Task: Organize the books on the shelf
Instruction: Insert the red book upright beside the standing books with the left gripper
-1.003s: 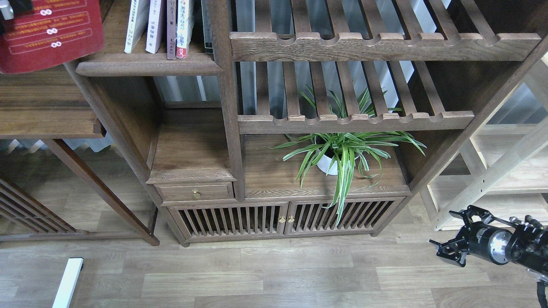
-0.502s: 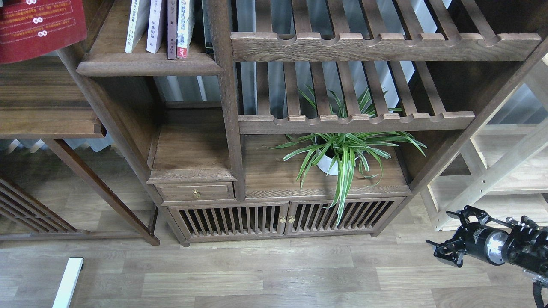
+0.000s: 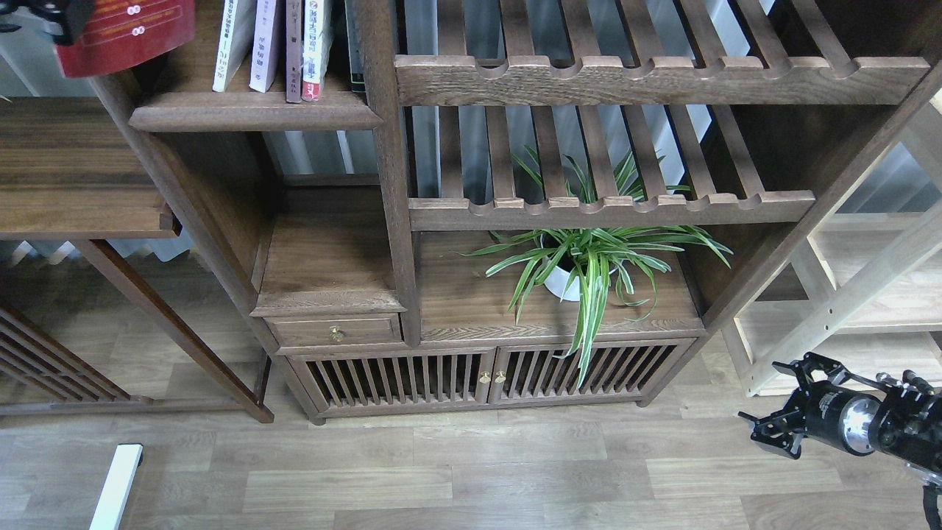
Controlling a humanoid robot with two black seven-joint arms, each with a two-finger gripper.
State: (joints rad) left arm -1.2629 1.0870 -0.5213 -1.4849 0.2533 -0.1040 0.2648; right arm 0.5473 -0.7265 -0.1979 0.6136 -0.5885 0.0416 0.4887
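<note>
Wood-plank floor (image 3: 478, 471) carrying a dark wooden cabinet (image 3: 478, 368) with slatted doors, a dark side table (image 3: 73, 177) on slanted legs at left, pale shelving (image 3: 846, 309) at right, and a white bar (image 3: 116, 486) lying near the bottom-left.

Light: even daylight, bright behind the slats
Shadows: soft, deepest under the shelf (image 3: 254, 114)
Focus: sharp throughout
Glare: none seen
</note>
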